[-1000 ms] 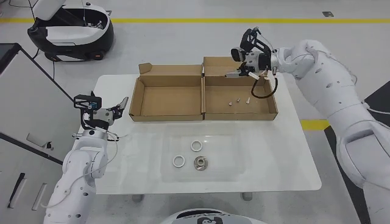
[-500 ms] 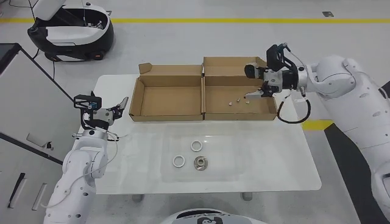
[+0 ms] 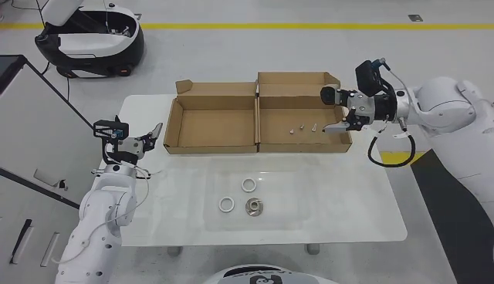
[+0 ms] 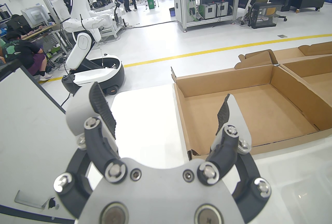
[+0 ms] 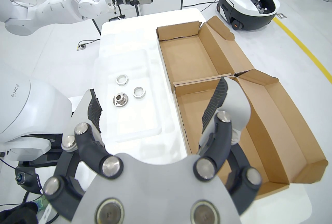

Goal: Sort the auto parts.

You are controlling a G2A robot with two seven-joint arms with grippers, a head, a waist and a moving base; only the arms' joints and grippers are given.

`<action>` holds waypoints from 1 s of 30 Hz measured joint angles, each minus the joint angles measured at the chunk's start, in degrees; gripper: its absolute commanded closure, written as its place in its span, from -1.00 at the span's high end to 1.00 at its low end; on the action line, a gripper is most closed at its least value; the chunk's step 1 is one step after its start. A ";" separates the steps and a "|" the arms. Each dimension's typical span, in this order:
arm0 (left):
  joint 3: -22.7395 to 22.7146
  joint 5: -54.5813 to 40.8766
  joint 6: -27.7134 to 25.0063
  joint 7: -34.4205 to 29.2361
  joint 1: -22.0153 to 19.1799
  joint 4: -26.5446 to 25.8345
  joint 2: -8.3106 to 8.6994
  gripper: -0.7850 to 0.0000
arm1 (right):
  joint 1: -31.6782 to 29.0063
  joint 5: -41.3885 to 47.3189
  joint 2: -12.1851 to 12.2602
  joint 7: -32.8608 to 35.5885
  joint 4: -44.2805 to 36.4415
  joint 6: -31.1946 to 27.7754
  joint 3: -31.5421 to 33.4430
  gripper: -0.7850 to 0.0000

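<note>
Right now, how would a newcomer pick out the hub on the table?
On the table, in front of the boxes, the hub lies beside one ring, with the other ring nearer the boxes. It alone has a wide flange and raised centre; both rings are plain.

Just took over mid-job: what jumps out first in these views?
Two cardboard boxes sit side by side at the table's far side, small parts in the right one. Two rings and a flanged hub lie nearer the robot. The right gripper hangs open at the right box's end; the left gripper, open, beside the left box.
</note>
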 measured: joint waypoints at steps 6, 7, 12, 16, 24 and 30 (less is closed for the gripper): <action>0.00 0.00 0.00 0.00 0.00 0.00 0.00 1.00 | 0.00 0.00 0.00 0.00 0.00 0.00 0.00 1.00; 0.00 0.00 0.00 0.00 0.00 0.00 0.00 1.00 | 0.00 0.00 0.00 0.00 0.00 0.00 0.00 1.00; 0.00 0.00 0.00 0.00 0.00 0.00 0.00 1.00 | 0.00 0.00 0.00 0.00 0.00 0.00 0.00 1.00; 0.00 0.00 0.00 0.00 0.00 0.00 0.00 1.00 | 0.00 0.00 0.00 0.00 0.00 0.00 0.00 1.00; 0.07 0.25 0.05 -0.24 -0.04 0.20 0.01 1.00 | 0.00 0.00 0.00 0.00 0.00 0.00 0.00 1.00; 2.04 3.77 -2.33 -9.74 -2.59 -1.26 0.09 1.00 | 0.00 0.00 0.00 0.00 0.00 0.00 0.00 1.00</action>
